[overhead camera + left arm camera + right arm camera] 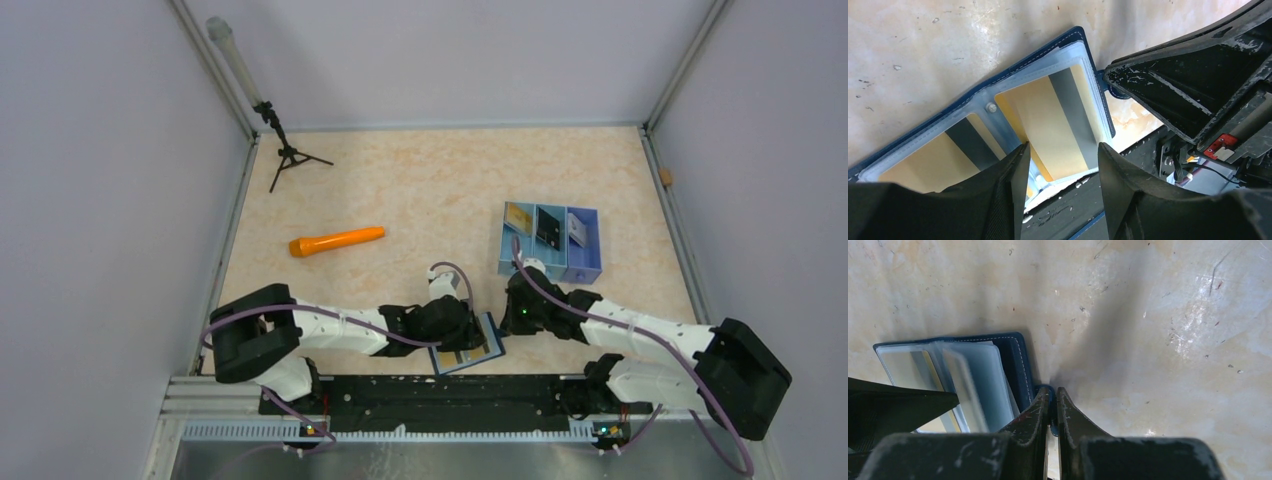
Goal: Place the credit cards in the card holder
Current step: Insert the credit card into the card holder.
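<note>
The navy card holder (pixel 486 328) lies open at the table's near edge, pale blue sleeves up. In the left wrist view the holder (pixel 998 95) has one gold card (pixel 1053 125) tilted over its right sleeve and another gold card (pixel 923 160) in its left sleeve. My left gripper (pixel 1063 147) is just above the right sleeve, with the tilted gold card held between its fingers. My right gripper (pixel 1054 392) is shut on the holder's navy snap tab beside the cover (pixel 1018 360). A gold card (pixel 517 217), a black card (pixel 548 226) and a white card (pixel 578 230) lie in a blue tray.
The blue three-compartment tray (pixel 590 262) stands just behind my right arm. An orange marker-like object (pixel 337 241) lies at mid left. A small black tripod (pixel 287 155) stands at the back left. Side walls close in the table.
</note>
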You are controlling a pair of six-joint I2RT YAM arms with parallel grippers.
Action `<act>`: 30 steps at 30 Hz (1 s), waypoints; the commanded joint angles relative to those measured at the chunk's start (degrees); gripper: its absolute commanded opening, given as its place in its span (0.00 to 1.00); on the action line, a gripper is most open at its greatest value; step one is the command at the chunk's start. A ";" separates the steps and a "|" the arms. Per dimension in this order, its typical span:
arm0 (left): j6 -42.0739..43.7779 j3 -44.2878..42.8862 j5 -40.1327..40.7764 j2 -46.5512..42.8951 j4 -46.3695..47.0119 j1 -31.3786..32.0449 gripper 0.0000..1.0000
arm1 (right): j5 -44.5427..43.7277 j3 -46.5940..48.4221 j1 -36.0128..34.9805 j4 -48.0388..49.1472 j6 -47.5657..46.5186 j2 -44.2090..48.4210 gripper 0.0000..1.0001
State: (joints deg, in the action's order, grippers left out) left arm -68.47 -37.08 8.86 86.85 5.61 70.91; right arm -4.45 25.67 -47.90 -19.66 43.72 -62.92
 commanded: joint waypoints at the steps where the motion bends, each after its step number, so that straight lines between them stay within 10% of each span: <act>1: 1.81 -1.93 0.88 0.20 4.95 0.01 0.56 | 0.79 -0.88 -0.55 1.12 0.94 2.25 0.00; 30: -0.35 -1.13 5.12 -7.93 -11.15 -0.78 0.69 | 10.84 0.07 -0.53 6.49 3.16 12.19 0.00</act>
State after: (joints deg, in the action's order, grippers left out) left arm -67.85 -38.33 13.17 79.96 -5.67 70.26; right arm 4.95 23.51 -47.90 -15.38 46.33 -52.14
